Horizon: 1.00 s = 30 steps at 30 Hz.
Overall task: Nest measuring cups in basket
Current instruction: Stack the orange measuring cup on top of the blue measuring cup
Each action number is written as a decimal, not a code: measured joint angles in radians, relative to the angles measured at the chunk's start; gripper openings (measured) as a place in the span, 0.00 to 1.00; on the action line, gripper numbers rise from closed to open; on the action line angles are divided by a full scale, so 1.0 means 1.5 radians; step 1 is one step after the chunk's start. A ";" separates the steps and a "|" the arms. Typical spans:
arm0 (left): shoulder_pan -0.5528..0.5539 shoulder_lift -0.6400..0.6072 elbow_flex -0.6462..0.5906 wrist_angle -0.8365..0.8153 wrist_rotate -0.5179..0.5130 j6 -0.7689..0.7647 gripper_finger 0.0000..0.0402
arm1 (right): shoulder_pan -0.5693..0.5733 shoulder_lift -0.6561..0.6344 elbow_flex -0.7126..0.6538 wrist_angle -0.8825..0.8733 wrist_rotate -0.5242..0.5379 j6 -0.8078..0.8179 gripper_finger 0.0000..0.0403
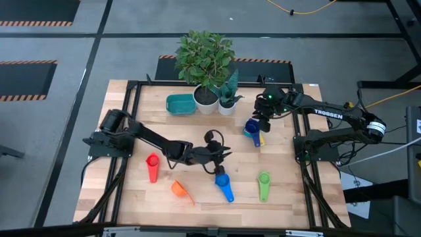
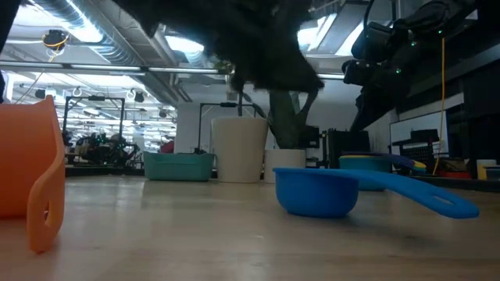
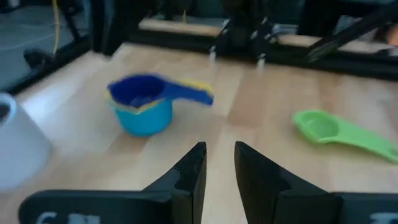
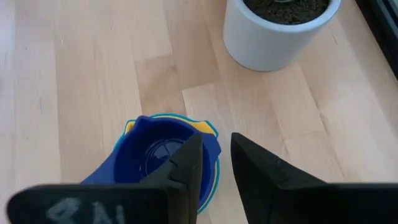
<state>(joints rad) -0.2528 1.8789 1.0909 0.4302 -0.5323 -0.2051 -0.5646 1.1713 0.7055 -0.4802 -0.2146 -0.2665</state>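
Note:
Three cups sit nested as a stack (image 1: 252, 131), dark blue in yellow in light blue, near the table's right side; it shows again as the stack (image 4: 163, 160) and the stack (image 3: 143, 107). My right gripper (image 4: 215, 155) hovers above it, fingers slightly apart, touching nothing. My left gripper (image 1: 221, 156) hangs over the table's middle with a narrow gap (image 3: 219, 163), just above the blue cup (image 1: 223, 185), which rests on its base (image 2: 316, 191). Red cup (image 1: 152, 166), orange cup (image 1: 180, 190) and green cup (image 1: 264, 185) lie on the table. The teal basket (image 1: 179, 103) stands at the far side.
Two white plant pots (image 1: 206, 102) (image 1: 227, 106) stand right of the basket, between it and the stack. The near pot (image 4: 280, 31) is close to my right gripper. Black frame rails run along the table's left and right edges. Bare wood lies near the front edge.

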 joint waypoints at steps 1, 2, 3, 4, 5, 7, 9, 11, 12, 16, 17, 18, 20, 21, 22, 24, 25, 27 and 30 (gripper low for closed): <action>0.001 -0.010 0.002 -0.005 0.019 0.013 0.19 | 0.000 0.000 0.000 0.000 0.000 0.000 0.22; 0.002 -0.026 0.002 -0.024 0.033 0.023 0.19 | 0.000 0.000 0.000 0.000 0.000 0.000 0.22; 0.002 -0.043 0.001 -0.041 0.050 0.030 0.19 | 0.000 0.000 0.000 0.001 0.000 0.000 0.22; 0.004 -0.055 0.002 -0.044 0.069 0.035 0.19 | 0.000 0.000 0.000 0.001 0.000 0.000 0.22; 0.006 -0.070 0.004 -0.058 0.091 0.036 0.19 | 0.000 0.000 0.000 0.001 0.000 0.000 0.22; 0.008 -0.108 0.001 -0.121 0.131 0.034 0.19 | 0.000 0.000 0.000 0.001 0.000 -0.001 0.22; 0.013 -0.136 0.004 -0.156 0.183 0.019 0.19 | 0.000 0.000 0.000 0.001 0.000 -0.001 0.22; 0.015 -0.169 0.001 -0.207 0.234 -0.003 0.19 | 0.000 0.000 0.000 0.002 0.000 -0.001 0.22; 0.015 -0.181 0.003 -0.219 0.263 -0.015 0.19 | 0.000 0.000 0.000 0.002 0.000 -0.002 0.22; 0.007 -0.218 0.002 -0.280 0.346 -0.039 0.19 | 0.000 0.000 0.000 0.004 0.001 -0.002 0.22; 0.003 -0.227 0.002 -0.301 0.362 -0.045 0.19 | 0.000 0.000 0.000 0.004 0.000 -0.002 0.22; -0.004 -0.233 0.001 -0.310 0.372 -0.052 0.19 | 0.000 0.000 0.000 0.004 0.000 -0.002 0.22; -0.017 -0.233 0.003 -0.300 0.387 -0.054 0.19 | 0.000 0.000 0.000 0.004 0.000 -0.002 0.22; -0.027 -0.233 0.003 -0.305 0.390 -0.054 0.19 | 0.000 0.000 0.000 0.004 0.000 -0.002 0.22; -0.036 -0.232 0.002 -0.304 0.390 -0.054 0.19 | 0.000 0.000 0.000 0.004 0.001 -0.002 0.22; -0.056 -0.227 0.002 -0.296 0.380 -0.054 0.19 | 0.000 0.000 0.000 0.004 0.000 -0.002 0.22; -0.065 -0.225 0.002 -0.294 0.370 -0.054 0.19 | 0.000 0.000 0.000 0.004 0.000 -0.002 0.22; -0.085 -0.222 0.002 -0.300 0.347 -0.054 0.19 | 0.000 0.000 0.000 0.004 0.000 -0.002 0.22; -0.114 -0.223 0.002 -0.295 0.303 -0.054 0.19 | 0.000 0.000 0.000 0.004 0.001 -0.002 0.22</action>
<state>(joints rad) -0.4237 1.5444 1.0935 -0.0119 -0.0785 -0.2859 -0.5645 1.1713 0.7058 -0.4745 -0.2138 -0.2695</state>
